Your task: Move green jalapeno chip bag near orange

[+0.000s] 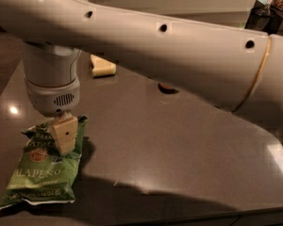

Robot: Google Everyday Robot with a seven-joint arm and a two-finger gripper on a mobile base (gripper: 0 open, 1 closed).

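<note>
The green jalapeno chip bag (40, 173) lies flat at the front left of the dark table (179, 149), with its white lettering facing up. My gripper (62, 142) hangs from the thick white arm and is down over the bag's upper end, at or just above the foil. The orange (165, 85) sits near the middle back of the table. It is almost fully hidden behind my arm, and only a thin sliver and its shadow show.
A pale yellow rectangular block (102, 66) lies at the back left of the table. A dark package (262, 14) stands at the far back right. The table's front edge runs along the bottom right. My arm spans the whole upper view.
</note>
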